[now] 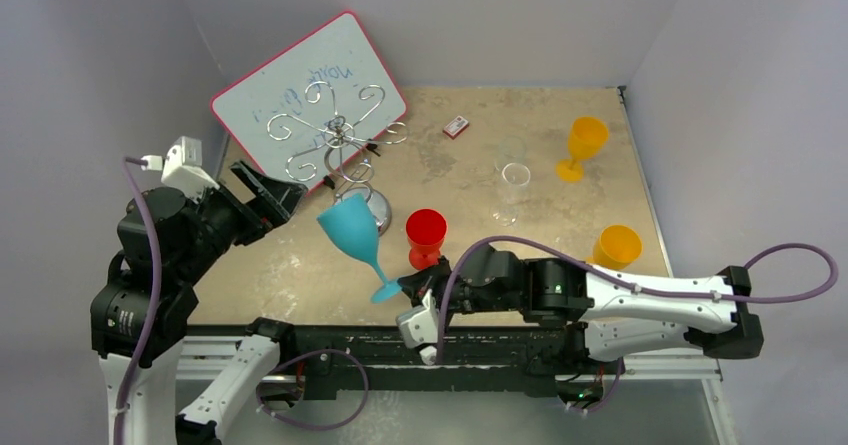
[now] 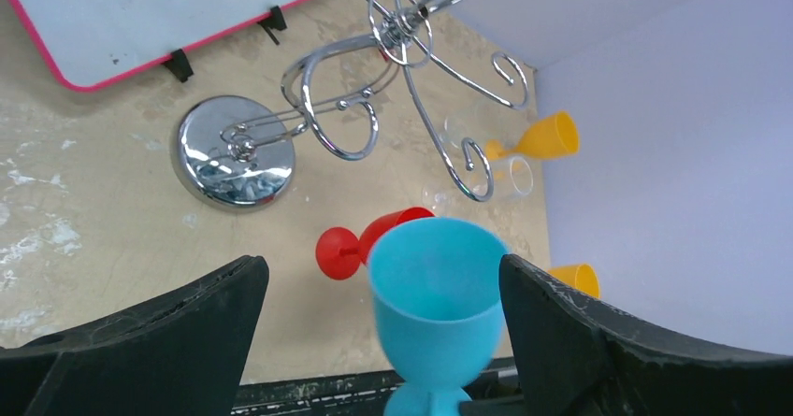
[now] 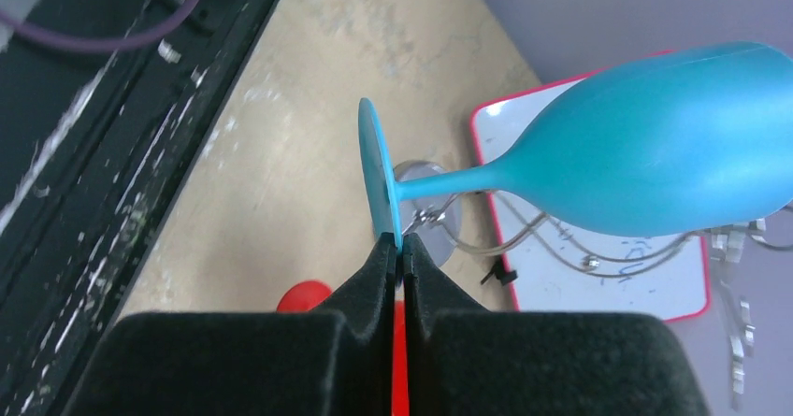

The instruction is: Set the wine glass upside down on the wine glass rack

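The blue wine glass hangs tilted over the table's near middle, bowl up and to the left, foot down and to the right. My right gripper is shut on the rim of its foot, seen edge-on in the right wrist view with the gripper pinching the foot and the wine glass stretching right. My left gripper is open; in its own view the gripper has its fingers standing wide either side of the wine glass bowl, apart from it. The wine glass rack stands just behind, with its wire arms bare.
A pink-framed whiteboard leans at the back left behind the rack. A red glass stands close beside the blue one. Further right are a clear glass, two orange glasses, and a small box.
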You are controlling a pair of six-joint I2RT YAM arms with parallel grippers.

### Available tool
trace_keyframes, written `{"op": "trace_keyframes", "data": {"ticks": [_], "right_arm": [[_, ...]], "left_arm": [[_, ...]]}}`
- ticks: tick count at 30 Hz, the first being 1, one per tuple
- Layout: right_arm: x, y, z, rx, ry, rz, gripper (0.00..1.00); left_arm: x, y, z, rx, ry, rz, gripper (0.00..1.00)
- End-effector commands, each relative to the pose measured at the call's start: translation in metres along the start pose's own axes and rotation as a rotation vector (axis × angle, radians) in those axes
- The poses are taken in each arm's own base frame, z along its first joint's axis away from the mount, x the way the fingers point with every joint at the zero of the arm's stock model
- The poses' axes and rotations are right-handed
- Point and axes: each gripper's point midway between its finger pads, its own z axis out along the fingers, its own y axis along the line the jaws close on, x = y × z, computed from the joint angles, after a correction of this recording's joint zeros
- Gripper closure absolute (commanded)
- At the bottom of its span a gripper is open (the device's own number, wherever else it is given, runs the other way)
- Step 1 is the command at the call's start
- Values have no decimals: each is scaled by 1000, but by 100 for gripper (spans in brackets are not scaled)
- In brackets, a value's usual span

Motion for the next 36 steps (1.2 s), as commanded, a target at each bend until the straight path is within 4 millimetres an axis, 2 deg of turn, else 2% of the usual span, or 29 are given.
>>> {"op": "trace_keyframes", "data": {"ticks": [1, 5, 7, 12, 16, 20, 25, 28, 30, 36], "right_arm": [[-49, -53, -31, 131, -141, 110, 100], [-62, -81, -44, 229, -168, 185, 100], [-70, -97, -51, 284, -195, 266, 100], [-84, -138, -65, 407, -212, 342, 100], [-87, -177, -73, 509, -190, 433, 100], [-72, -214, -73, 561, -179, 537, 100], [-40, -263, -80, 653, -218, 684, 100], [-22, -287, -85, 722, -251, 794, 100], [-7, -307, -92, 796, -308, 930, 100], [26, -345, -89, 876, -397, 1179, 100]], "left_arm": [[-27, 5, -4, -42, -140, -8, 3], [-25, 14, 0, -79, -138, 2, 2], [-21, 20, 4, -99, -129, 8, 3], [-9, 37, 12, -152, -100, 24, 3], [-16, 58, 6, -241, -176, 7, 0], [-12, 67, 7, -245, -201, 29, 0], [-2, 84, 18, -279, -193, 50, 0], [-3, 92, 18, -298, -224, 59, 0], [-5, 97, 19, -306, -254, 69, 0], [-1, 124, 21, -386, -302, 105, 0]]}}
